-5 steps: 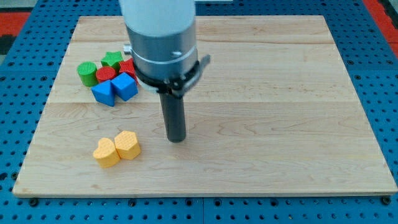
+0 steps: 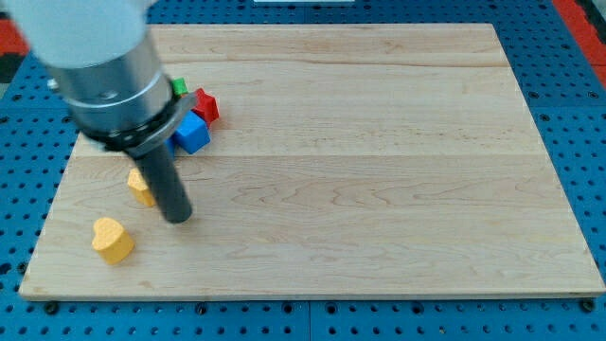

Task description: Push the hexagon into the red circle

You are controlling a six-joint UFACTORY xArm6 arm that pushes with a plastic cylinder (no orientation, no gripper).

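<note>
Blue pegboard [image 2: 568, 114] surrounds a pale wooden board [image 2: 379, 170] that fills most of the camera view. The arm's grey cylindrical body [image 2: 95, 57] enters from the view's top left and hides much of the block cluster beneath it. It carries no gripper, so nothing is clamped or grasped; it ends in a dark rod, and what the rig line calls my tip [image 2: 178, 219] rests on the wood in the board's left part. Just to the view's left of the rod, a yellow block [image 2: 142, 188] peeks out, partly hidden by the rod, so contact cannot be confirmed and its shape cannot be made out. A second yellow block [image 2: 113, 239], heart-shaped, lies apart from it toward the view's bottom left, clear of the tip. Above the tip, at the arm's right edge, a blue block [image 2: 193, 133] shows, with a red block [image 2: 206, 105] just above it toward the view's top and a sliver of a green block [image 2: 179, 86] beside the arm body. Neither the hexagon nor the red circle can be picked out with certainty; whichever pieces they are sit in the part of the cluster covered by the arm, or are too hidden to identify.
</note>
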